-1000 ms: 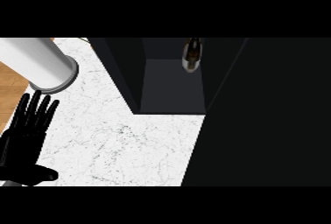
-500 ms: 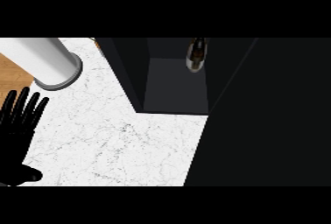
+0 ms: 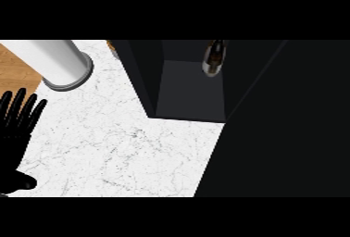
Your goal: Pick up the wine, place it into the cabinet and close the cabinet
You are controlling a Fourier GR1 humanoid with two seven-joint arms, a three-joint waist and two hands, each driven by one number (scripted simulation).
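- The left hand (image 3: 15, 134) rests at the view's left edge, fingers straight and spread, pointing up, holding nothing
- The wine (image 3: 213, 59) stands inside the dark cabinet (image 3: 191, 92), near its back, at the top of the view
- The cabinet sits on the white marbled surface (image 3: 123, 143)
- A wide black panel (image 3: 287, 129), likely the open door, fills the view's right side
- A grey-white cylinder (image 3: 58, 62) lies at upper left, well apart from the wine

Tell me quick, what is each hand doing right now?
Left hand: open, fingers straight, holding nothing, at the view's left edge.
Right hand: not in view, so it cannot be told.
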